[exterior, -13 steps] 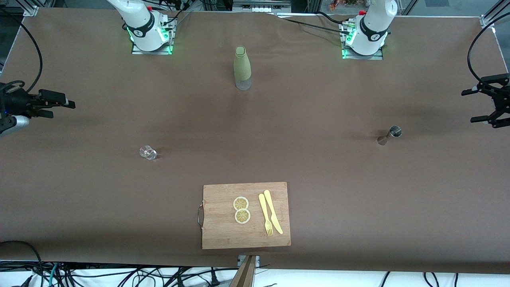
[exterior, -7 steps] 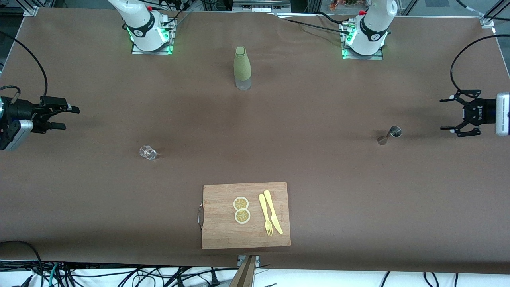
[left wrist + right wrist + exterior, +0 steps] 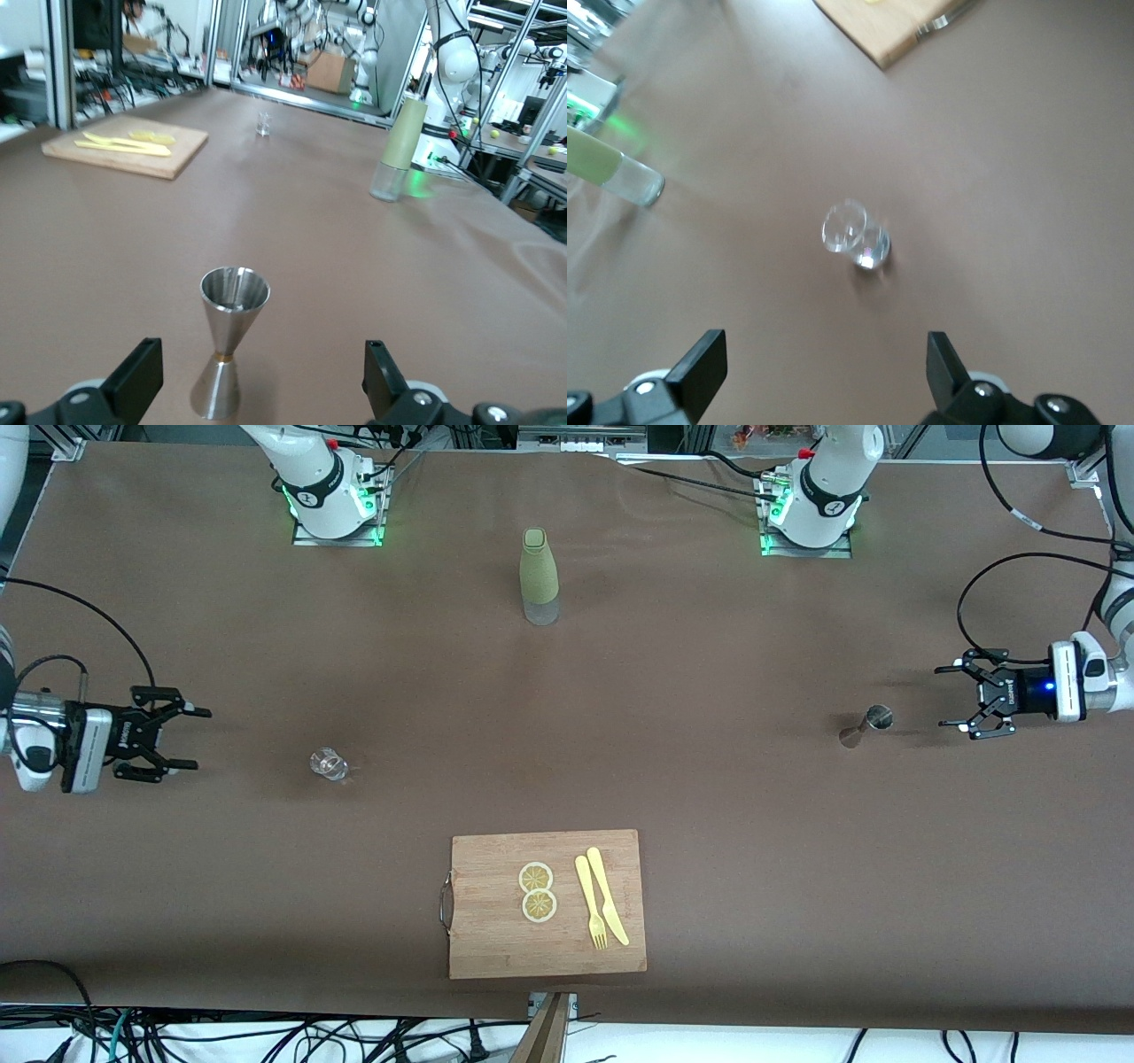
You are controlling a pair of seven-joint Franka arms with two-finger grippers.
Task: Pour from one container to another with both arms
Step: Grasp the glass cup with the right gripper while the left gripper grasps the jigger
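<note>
Front view, left tool (image 3: 956, 698) and right tool (image 3: 190, 738) level, spread wide, empty, pointing toward table's middle

Bare tabletop (image 3: 709, 779) lies between the left tool (image 3: 957, 698), fingers spread, and the jigger (image 3: 866, 724); likewise between the right tool (image 3: 188, 737), also spread, and the glass (image 3: 328, 763).

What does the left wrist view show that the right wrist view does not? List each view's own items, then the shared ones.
Only the left wrist view: the metal jigger standing upright just ahead of the open left gripper's fingers, plus the yellow fork and knife on the board.
Only the right wrist view: the open right gripper, well above the table.
Both: the small clear glass, the green bottle, the wooden cutting board and the brown table.
</note>
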